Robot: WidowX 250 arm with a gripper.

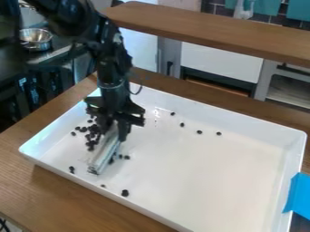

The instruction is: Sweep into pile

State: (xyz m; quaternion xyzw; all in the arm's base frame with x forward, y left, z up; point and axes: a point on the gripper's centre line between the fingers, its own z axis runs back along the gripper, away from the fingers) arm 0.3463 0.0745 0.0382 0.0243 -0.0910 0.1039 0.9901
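The gripper (115,128) is closed on a pale scraper (105,153), standing in the left of the white tray (205,176). Dark bits (92,136) cluster left of it; others scatter along the near and far sides.

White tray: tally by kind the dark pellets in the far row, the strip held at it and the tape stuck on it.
Dark pellets, far row: 4
Pale strip in the tool: 1
Blue tape patch: 1
Total: 6
Pile left out: too clumped to count.
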